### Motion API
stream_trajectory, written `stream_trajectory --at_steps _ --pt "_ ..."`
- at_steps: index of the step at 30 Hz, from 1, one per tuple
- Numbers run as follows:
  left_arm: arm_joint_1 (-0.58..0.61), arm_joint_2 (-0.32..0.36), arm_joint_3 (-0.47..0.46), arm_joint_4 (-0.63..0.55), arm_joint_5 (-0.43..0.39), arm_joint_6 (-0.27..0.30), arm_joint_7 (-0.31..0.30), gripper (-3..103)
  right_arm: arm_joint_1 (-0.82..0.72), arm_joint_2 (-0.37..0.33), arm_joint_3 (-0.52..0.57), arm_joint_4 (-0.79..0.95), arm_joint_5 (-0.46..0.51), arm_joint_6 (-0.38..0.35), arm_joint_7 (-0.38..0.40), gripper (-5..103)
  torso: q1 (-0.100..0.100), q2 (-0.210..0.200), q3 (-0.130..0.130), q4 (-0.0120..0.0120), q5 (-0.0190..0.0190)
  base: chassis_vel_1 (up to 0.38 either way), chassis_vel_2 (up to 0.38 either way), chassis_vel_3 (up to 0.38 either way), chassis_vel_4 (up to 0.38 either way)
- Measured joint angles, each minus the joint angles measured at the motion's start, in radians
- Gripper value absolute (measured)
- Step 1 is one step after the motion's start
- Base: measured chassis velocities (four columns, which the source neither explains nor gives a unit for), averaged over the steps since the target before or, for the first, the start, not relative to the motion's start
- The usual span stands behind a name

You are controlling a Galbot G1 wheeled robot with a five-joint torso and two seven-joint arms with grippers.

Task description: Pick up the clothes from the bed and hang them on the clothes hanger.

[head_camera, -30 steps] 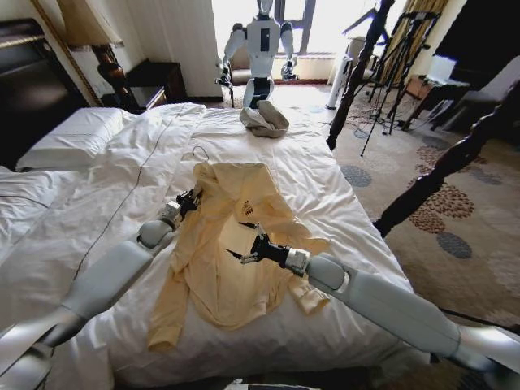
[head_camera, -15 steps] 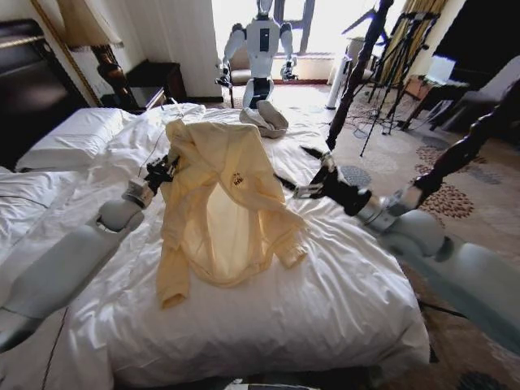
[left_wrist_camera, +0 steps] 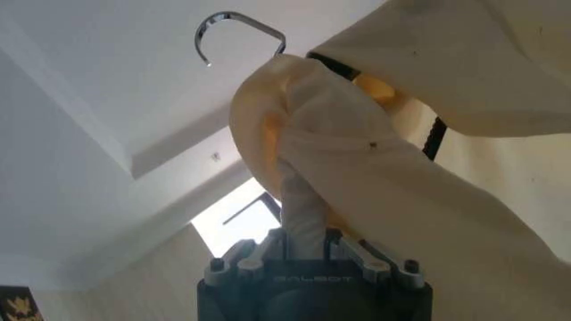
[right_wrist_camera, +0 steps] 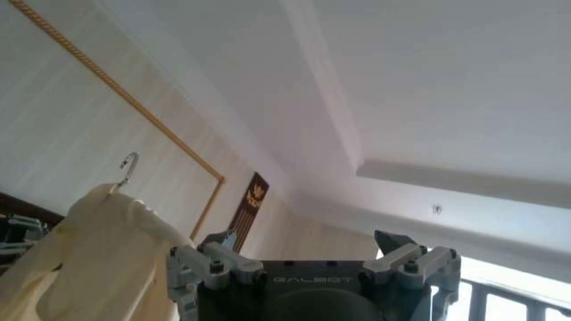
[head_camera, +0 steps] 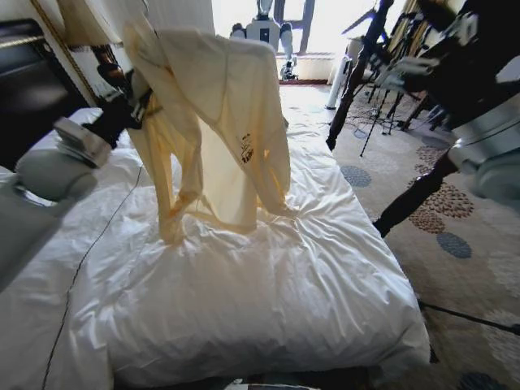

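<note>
The clothes (head_camera: 219, 122), a pale yellow long-sleeved top with a small dark chest mark, hang in the air over the bed (head_camera: 268, 284). Only the hem and cuffs touch the white duvet. My left gripper (head_camera: 134, 101) is raised at the upper left, shut on the fabric near the collar. In the left wrist view my left gripper (left_wrist_camera: 303, 221) pinches a fold of the clothes (left_wrist_camera: 357, 154). The metal hook (left_wrist_camera: 237, 23) of a clothes hanger sticks out of the collar. My right gripper (head_camera: 402, 73) is held high on the right, open and apart from the top. The right wrist view shows my right gripper (right_wrist_camera: 303, 241) holding nothing, with the clothes (right_wrist_camera: 98, 247) and hook (right_wrist_camera: 130, 164) beyond.
A dark wooden post (head_camera: 357, 65) and another (head_camera: 422, 191) stand right of the bed on patterned carpet. Tripods (head_camera: 390, 73) and a second robot (head_camera: 264, 32) are by the window. A lamp (head_camera: 89, 24) and dark headboard (head_camera: 28, 89) are at the left.
My left gripper has lifted the top from lying flat on the duvet to hanging high at the left. My right arm has swung from the top's middle up and away to the right.
</note>
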Motion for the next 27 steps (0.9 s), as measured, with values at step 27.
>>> stream_trajectory --at_steps 27 --pt "-0.044 0.295 -0.022 -0.071 -0.041 -0.023 0.096 21 0.12 -0.112 -0.002 0.082 0.161 -0.062 -0.089 100 0.0 0.0 0.0 0.0001 -0.0001 0.0 0.0 0.0 0.0"
